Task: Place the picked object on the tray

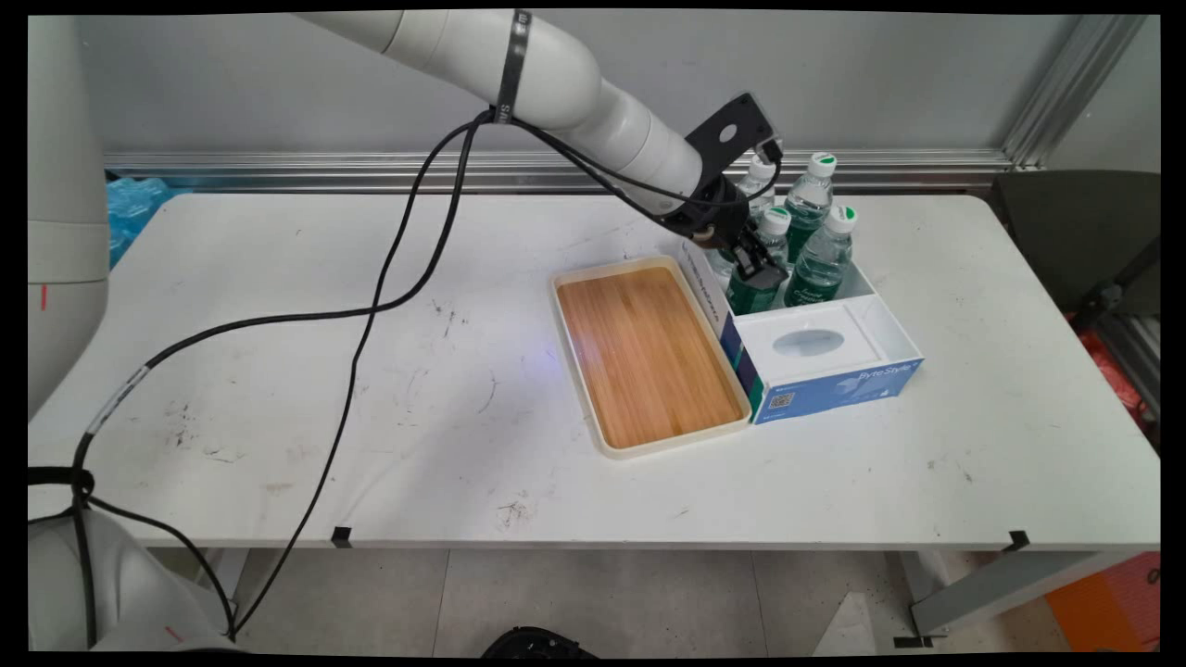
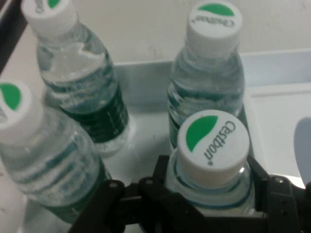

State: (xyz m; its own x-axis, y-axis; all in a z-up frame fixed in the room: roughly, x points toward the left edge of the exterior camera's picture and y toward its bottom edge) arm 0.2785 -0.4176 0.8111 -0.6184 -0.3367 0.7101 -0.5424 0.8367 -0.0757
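Fingers [image 2: 163, 177] clamp the nearest bottle's [image 2: 212, 160] neck from both sides.

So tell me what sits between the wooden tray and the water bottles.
Only the box's left wall, in the main view: the tray lies against its outside, and the bottles stand inside. The gripper is closed around one bottle.
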